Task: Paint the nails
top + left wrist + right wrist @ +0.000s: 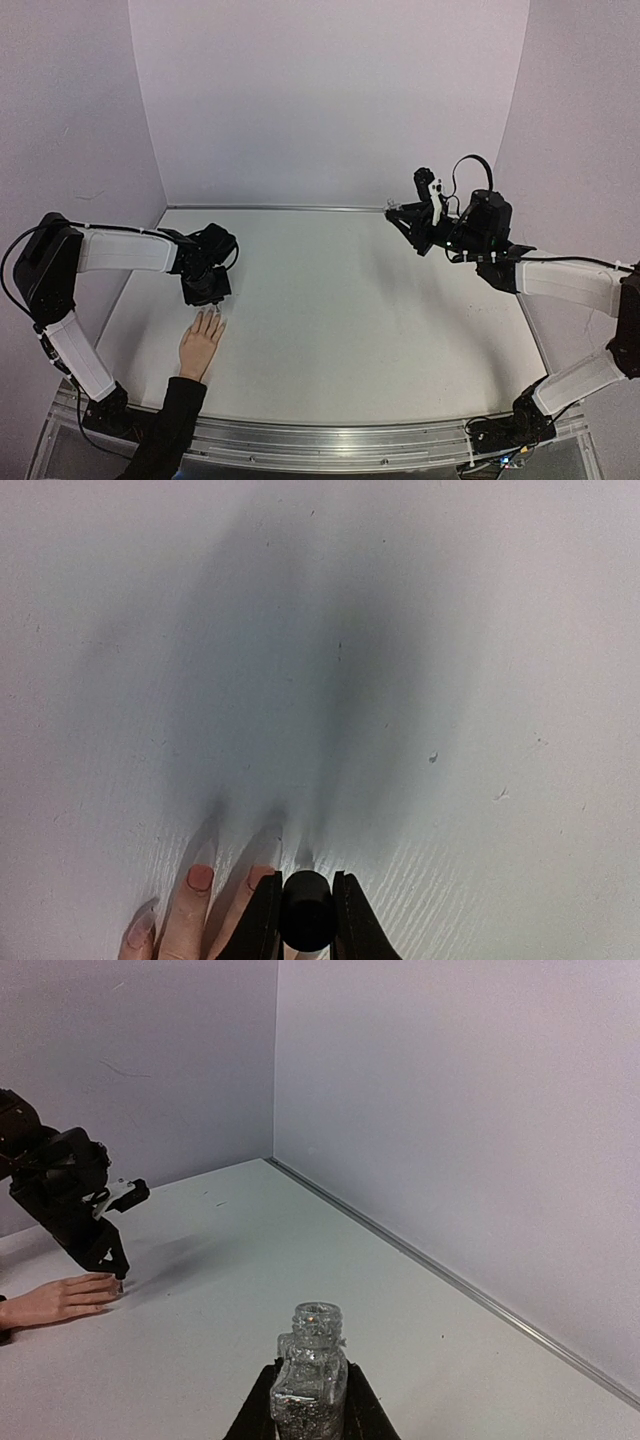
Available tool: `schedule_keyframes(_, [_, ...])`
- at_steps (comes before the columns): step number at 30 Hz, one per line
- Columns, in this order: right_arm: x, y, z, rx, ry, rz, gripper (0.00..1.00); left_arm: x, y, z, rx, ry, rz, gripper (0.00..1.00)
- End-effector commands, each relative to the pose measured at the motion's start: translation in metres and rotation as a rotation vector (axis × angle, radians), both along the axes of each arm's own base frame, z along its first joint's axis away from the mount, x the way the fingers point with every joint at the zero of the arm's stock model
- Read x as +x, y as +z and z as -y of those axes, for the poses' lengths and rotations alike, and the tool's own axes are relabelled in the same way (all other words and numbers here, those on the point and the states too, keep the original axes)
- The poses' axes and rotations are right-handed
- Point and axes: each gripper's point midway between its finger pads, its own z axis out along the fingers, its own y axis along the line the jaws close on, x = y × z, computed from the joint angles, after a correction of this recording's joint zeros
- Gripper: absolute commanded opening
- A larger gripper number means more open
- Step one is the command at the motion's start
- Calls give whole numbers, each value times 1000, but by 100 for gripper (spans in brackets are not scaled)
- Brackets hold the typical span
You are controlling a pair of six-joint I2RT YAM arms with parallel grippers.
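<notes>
The pale hand [200, 345] with a black sleeve lies flat at the table's near left, fingers pointing away. In the left wrist view, two of the nails [200, 877] show a salmon-pink colour. My left gripper [207, 292] hovers over the fingertips, shut on a black cap [307, 910]; whatever hangs under the cap is hidden. Far to the right, raised above the table, my right gripper [310, 1415] is shut on an uncapped clear bottle of silver glitter polish [312, 1370]. From there I also see the hand [65, 1298] and the left gripper [105, 1250] above it.
Lilac walls close the table on the left, back and right, with a metal strip [450, 1285] along the back edge. A metal rail [330, 440] runs along the near edge by the arm bases.
</notes>
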Motion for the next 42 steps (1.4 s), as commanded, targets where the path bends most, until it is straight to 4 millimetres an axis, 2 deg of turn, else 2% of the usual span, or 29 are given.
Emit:
schedule_keyframes(1, [3, 25, -4, 40, 18, 51, 0, 21, 20, 1, 21, 3, 74, 0])
schedule_keyframes(6, [1, 28, -4, 47, 26, 53, 0, 30, 47, 0, 39, -11, 128, 0])
schedule_keyframes(9, [-1, 31, -4, 52, 32, 55, 0, 21, 53, 5, -15, -18, 117, 0])
schedule_keyframes(15, [-4, 34, -5, 63, 43, 55, 0, -5, 40, 11, -43, -28, 51, 0])
schedule_keyframes(20, [-6, 36, -4, 68, 45, 58, 0, -7, 33, 15, -63, -24, 26, 0])
schedule_keyframes(29, [-6, 34, -4, 65, 45, 54, 0, -14, 15, 7, -21, 4, -23, 0])
schedule_keyframes(42, [-5, 33, -4, 64, 45, 55, 0, -11, 7, 4, 2, 3, -36, 0])
